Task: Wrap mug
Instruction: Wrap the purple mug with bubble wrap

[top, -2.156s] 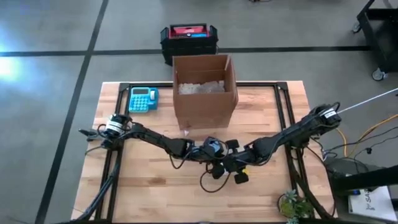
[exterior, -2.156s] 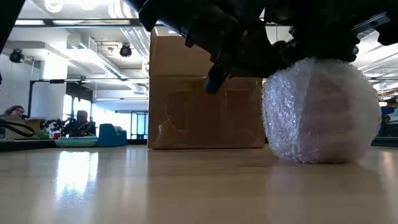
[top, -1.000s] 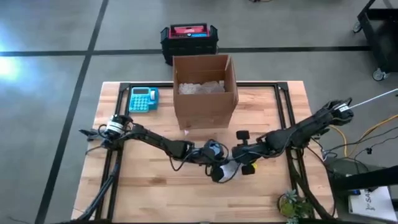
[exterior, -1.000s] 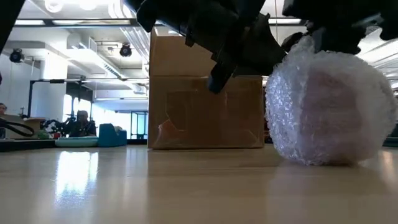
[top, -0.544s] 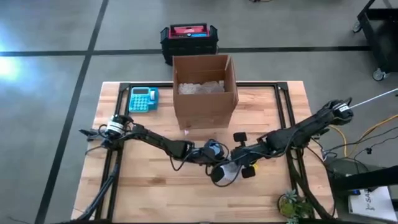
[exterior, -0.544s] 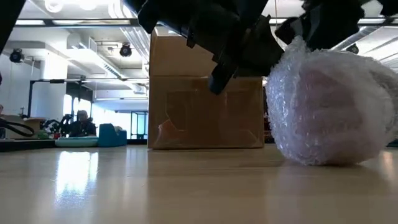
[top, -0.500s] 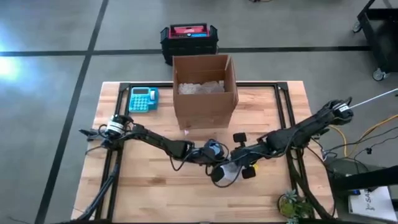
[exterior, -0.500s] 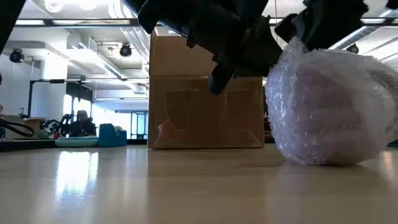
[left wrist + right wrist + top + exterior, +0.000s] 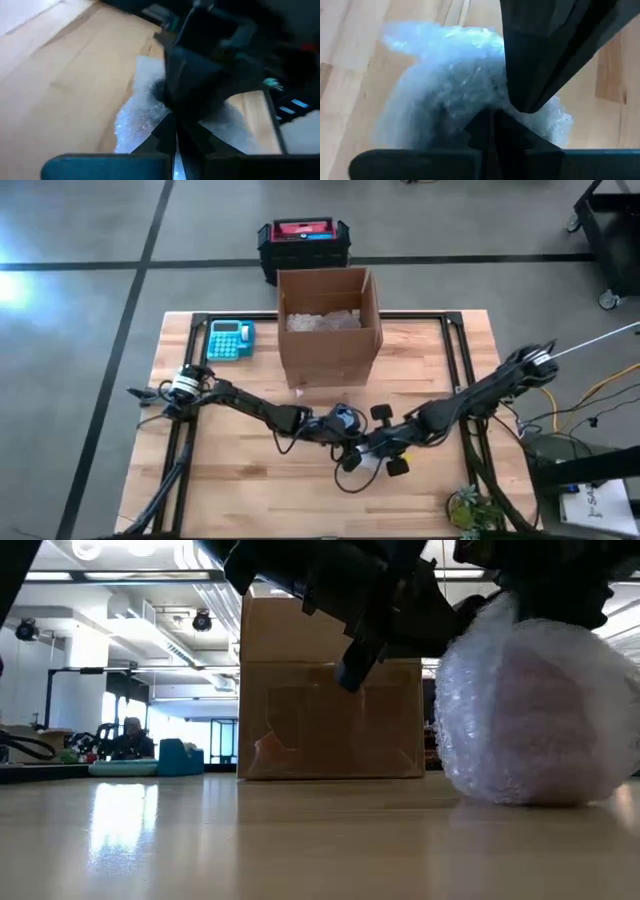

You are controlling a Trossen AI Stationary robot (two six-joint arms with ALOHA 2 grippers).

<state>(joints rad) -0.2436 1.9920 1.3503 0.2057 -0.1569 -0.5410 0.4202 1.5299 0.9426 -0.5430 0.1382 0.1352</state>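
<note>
One rounded bundle of clear bubble wrap (image 9: 536,715), with the mug swaddled inside it, sits on the pale wooden table (image 9: 230,480), directly beneath the right gripper (image 9: 383,452) and just beside the left gripper (image 9: 345,442). In the right wrist view the right gripper's dark fingers (image 9: 487,127) meet on a pinch of the wrap, so it is clamped on the bundle's top. In the left wrist view the left gripper's fingers (image 9: 172,135) also come together over the edge of the wrap, closed on a fold of it, with the right gripper's dark body looming just ahead. Seen from above, both grippers crowd over the bundle, so only slivers of white show between them. Beyond the grippers, toward the far edge of the table, stands an open brown cardboard box (image 9: 330,330) with pale packing material inside. Farther off, beyond the left arm, a light blue calculator (image 9: 230,339) lies flat. Behind the table, on the floor, sits a black and red crate (image 9: 304,240).
</note>
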